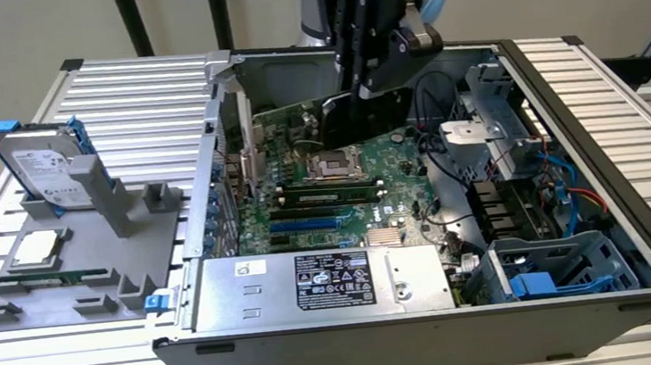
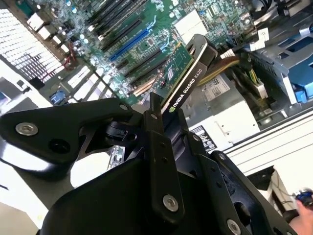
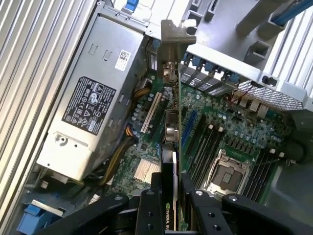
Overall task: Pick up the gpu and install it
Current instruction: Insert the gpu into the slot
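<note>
My gripper (image 1: 372, 88) is shut on the gpu (image 1: 358, 115) and holds it on edge above the motherboard (image 1: 339, 195) inside the open computer case (image 1: 609, 146). In the second wrist view the gpu (image 2: 190, 81) shows its black shroud edge and green board, sticking out past the gripper (image 2: 168, 120) toward the black expansion slots (image 2: 142, 63). In the first wrist view the card (image 3: 172, 127) is seen edge-on. Its silver end bracket (image 3: 174, 39) points toward the case's rear slot openings. The card hangs clear of the slots.
A grey fixture (image 1: 26, 305) at the exterior view's left holds a silver hard drive with blue rails (image 1: 47, 169), a processor chip (image 1: 39, 249) and a memory stick (image 1: 54, 278). The power supply (image 1: 311, 284), cables (image 1: 451, 179) and a blue drive cage (image 1: 549, 273) crowd the case.
</note>
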Motion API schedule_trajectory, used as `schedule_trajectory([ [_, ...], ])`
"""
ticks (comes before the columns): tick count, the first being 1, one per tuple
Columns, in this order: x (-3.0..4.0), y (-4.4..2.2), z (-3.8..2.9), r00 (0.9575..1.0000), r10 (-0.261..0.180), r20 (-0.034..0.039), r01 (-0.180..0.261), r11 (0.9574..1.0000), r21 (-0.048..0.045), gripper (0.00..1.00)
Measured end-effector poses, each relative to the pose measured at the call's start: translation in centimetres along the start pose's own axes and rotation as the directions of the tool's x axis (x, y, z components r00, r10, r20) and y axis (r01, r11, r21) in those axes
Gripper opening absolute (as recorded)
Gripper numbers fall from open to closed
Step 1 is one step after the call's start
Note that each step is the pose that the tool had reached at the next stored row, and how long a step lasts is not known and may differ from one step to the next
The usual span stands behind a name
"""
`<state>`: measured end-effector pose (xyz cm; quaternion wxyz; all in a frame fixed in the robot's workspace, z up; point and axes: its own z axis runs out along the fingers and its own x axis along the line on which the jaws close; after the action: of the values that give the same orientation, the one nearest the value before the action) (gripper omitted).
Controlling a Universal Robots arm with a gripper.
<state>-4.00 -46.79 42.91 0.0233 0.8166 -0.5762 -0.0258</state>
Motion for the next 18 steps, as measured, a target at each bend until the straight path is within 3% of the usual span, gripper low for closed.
schedule_trajectory([
  [3, 0.0, -0.01, 0.08, 0.9985, 0.054, 0.0037, -0.054, 0.9986, 0.0008, 0.0],
  [6, 0.0, -0.01, 0.15, 0.9941, 0.108, 0.0074, -0.108, 0.9942, 0.0013, 0.0],
  [9, 0.0, -0.02, 0.26, 0.9868, 0.162, 0.0112, -0.162, 0.9868, 0.0017, 0.0],
  [15, -0.01, -0.04, 0.45, 0.9657, 0.259, 0.0181, -0.259, 0.9659, 0.0018, 0.0],
  [18, -0.04, -0.06, 0.49, 0.9653, 0.261, 0.0182, -0.261, 0.9654, 0.0019, 0.0],
])
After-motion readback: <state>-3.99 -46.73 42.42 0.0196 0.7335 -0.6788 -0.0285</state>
